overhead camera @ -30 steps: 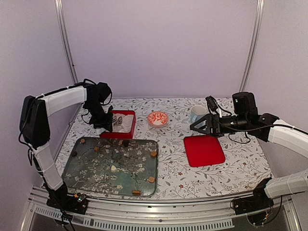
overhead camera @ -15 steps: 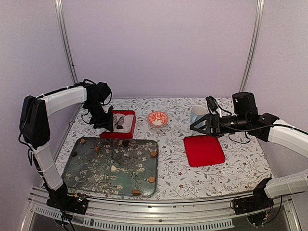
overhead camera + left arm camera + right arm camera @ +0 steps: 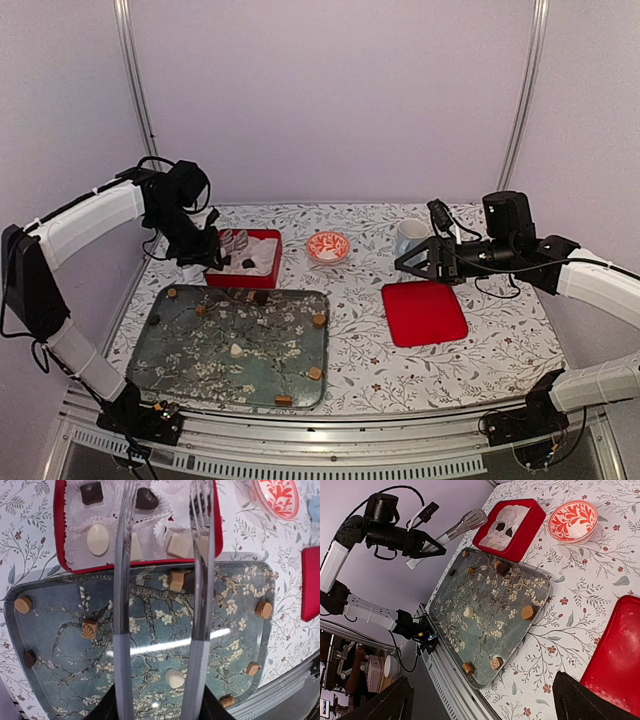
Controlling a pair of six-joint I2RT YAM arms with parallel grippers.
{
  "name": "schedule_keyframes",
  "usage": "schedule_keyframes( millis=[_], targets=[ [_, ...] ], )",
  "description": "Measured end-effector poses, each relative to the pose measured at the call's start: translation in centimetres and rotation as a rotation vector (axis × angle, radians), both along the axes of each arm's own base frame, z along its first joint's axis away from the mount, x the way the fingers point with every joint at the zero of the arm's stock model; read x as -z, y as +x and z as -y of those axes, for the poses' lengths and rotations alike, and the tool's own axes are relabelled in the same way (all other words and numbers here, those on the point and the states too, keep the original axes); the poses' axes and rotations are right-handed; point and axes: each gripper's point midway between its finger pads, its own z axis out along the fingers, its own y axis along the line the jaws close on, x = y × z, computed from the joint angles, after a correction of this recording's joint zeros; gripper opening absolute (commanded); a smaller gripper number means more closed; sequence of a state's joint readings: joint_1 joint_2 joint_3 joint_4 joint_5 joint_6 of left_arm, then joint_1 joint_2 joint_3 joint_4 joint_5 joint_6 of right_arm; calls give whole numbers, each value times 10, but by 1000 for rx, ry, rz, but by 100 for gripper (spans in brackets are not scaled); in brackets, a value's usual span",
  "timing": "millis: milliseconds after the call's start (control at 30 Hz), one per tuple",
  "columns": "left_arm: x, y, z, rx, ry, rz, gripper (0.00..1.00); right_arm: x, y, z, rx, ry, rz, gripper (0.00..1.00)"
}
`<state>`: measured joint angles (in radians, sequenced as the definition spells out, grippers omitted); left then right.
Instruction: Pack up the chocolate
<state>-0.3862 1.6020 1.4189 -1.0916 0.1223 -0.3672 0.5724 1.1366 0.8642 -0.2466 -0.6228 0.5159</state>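
My left gripper (image 3: 208,252) holds a pair of metal tongs (image 3: 121,605). The tong tips are apart and empty, over the front of the red box (image 3: 59,530). The box holds dark (image 3: 92,492), white (image 3: 97,539) and cream (image 3: 179,544) chocolate pieces in paper cups. Several more chocolates lie on the blue-green flowered tray (image 3: 200,370): caramel ones (image 3: 319,321), a white one (image 3: 236,349) and dark ones (image 3: 260,297). My right gripper (image 3: 408,262) is open and empty, held above the table near the red lid (image 3: 424,312).
A red-and-white patterned bowl (image 3: 328,246) stands behind the tray, right of the red box. A pale blue mug (image 3: 408,236) stands behind my right gripper. The tray reaches almost to the table's front rail (image 3: 330,455).
My left arm has drawn back to the left and lifted the tongs out of the red box. A dark chocolate now lies uncovered in the box. The right arm has not moved.
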Motion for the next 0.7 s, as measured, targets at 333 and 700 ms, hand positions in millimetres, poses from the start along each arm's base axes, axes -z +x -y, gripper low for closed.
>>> schedule_keyframes(
  millis=[333, 700],
  targets=[
    [-16, -75, 27, 74, -79, -31, 38, -2, -4, -1, -21, 9, 1, 99],
    [27, -135, 50, 70, -120, -202, 36, -10, -9, 1, -26, 27, 23, 99]
  ],
)
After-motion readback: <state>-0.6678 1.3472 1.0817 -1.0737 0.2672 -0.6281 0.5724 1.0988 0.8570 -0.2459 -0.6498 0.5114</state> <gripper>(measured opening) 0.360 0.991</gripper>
